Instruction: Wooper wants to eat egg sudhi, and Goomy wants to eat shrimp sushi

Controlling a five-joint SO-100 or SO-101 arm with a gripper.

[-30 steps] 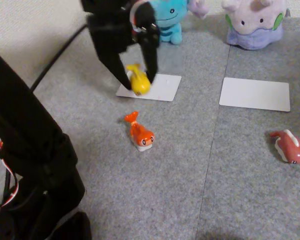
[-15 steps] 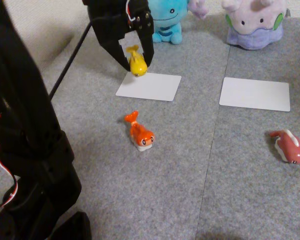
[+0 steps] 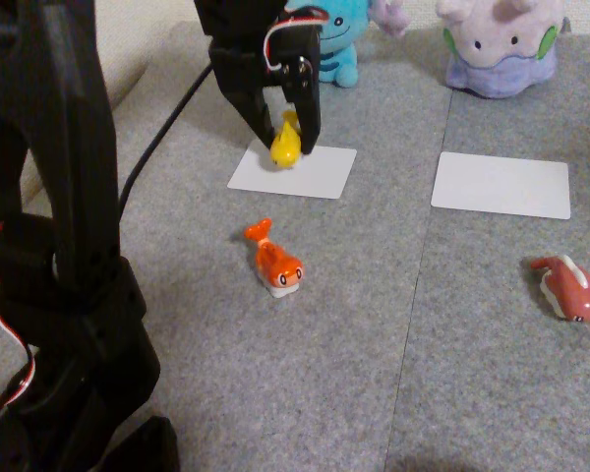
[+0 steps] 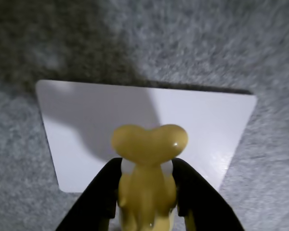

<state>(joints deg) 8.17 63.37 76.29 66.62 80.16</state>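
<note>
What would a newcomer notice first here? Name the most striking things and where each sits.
The black hand catches the eye first, shut on the yellow egg sudhi and holding it over the white card in front of the blue Wooper at the top of the fixed view. The orange shrimp sushi lies alone on the grey carpet mid-frame. Lavender Goomy sits top right behind a second white card.

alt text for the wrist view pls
A black two-finger gripper holds a small glossy yellow fish-shaped toy, forked tail pointing away, above a white rectangular card lying on grey carpet. The toy's shadow falls across the card.
</note>
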